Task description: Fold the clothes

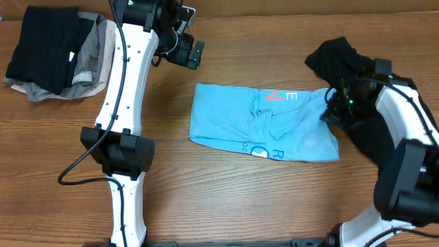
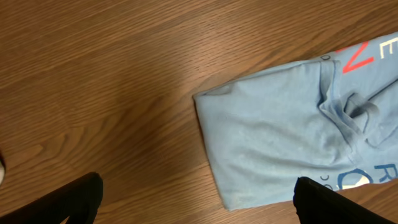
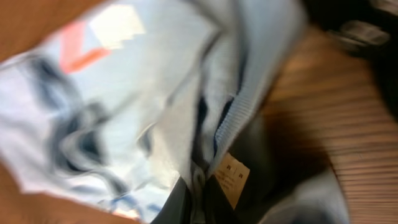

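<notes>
Clothes (image 1: 264, 123) lie on a brown wooden table (image 1: 226, 199).

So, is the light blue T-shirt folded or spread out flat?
Folded. The T-shirt lies as a compact rectangle, no sleeves sticking out, its lettering cut off at the edges; the middle is bunched.
</notes>
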`<state>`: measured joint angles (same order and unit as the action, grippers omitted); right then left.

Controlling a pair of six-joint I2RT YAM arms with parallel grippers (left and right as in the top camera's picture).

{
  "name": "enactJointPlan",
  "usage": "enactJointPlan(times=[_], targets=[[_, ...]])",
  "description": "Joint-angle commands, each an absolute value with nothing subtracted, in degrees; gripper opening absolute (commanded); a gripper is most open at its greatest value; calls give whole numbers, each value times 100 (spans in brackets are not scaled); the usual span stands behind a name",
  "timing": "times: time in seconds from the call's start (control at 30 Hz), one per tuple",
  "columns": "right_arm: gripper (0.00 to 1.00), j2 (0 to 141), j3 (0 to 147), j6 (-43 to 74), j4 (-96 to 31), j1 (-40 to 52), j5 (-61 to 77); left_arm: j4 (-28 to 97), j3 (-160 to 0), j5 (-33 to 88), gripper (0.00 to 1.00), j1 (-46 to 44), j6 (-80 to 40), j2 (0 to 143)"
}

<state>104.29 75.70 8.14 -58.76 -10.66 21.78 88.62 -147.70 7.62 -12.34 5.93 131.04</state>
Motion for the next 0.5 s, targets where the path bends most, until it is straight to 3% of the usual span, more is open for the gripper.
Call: enactJointPlan(times=[0.0, 0.2, 0.47], targets=[[4, 9937, 8060, 967, -5953, -572, 2475, 8820, -14899, 523, 100, -1197, 532, 13039], [4, 9719, 8805, 1503, -5951, 657, 2412, 8757, -14899, 60, 100, -1135, 532, 13039], [4, 9778, 8921, 2318, -4982, 2233, 1765, 8512, -14899, 69, 100, -545, 530, 13039]])
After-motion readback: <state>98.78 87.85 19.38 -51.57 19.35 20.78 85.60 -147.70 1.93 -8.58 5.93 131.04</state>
